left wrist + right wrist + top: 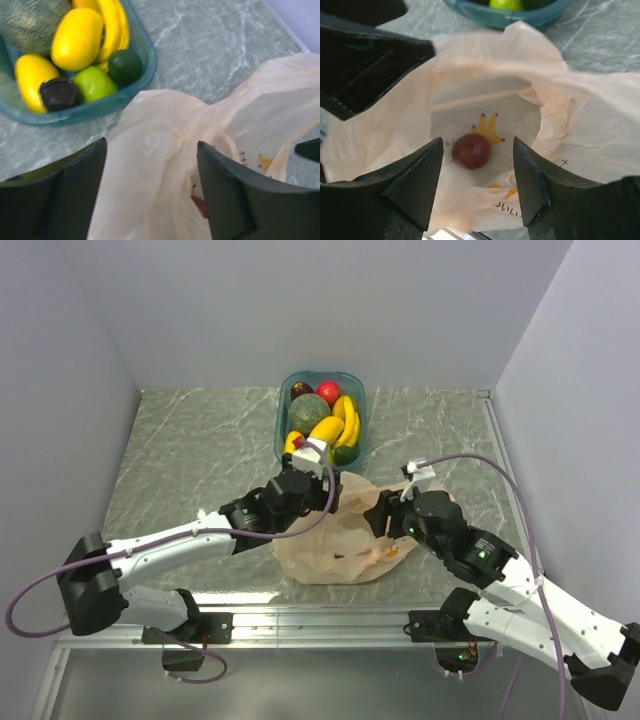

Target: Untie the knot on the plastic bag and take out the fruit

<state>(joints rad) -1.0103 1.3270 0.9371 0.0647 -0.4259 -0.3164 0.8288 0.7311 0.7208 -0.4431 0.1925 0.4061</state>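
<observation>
Your left gripper (151,145) stands released, its two dark fingers (70,200) spread wide. The plastic bag (165,150) lies below and between them. The left wrist view does not let you tell whether either finger touches the film.

Your right gripper (477,142) is likewise released and grasps nothing. It looks down into the bag's open mouth, with peach film spreading past both of its fingers (415,190). Framed between those fingers, on the bag's floor, sits a dark red round fruit (471,150), just beside a small banana print (487,127) on the film. At the upper left of the right wrist view, a finger of the left gripper hangs at the bag's rim.

From above, you see the bag crumpled on the marble-patterned table (200,440) between the two wrists. It sits just on the near side of the blue tub (283,425), its far edge close to the tub's near wall.

In the tub lie the melon (309,410), the banana bunch (347,415), a yellow oval fruit (325,430), a red apple (328,392) and a dark purple fruit (300,390). The left wrist view adds a dark green fruit (125,66), a lime (92,84) and a brown-purple fruit (59,93), all against the tub's near wall.
</observation>
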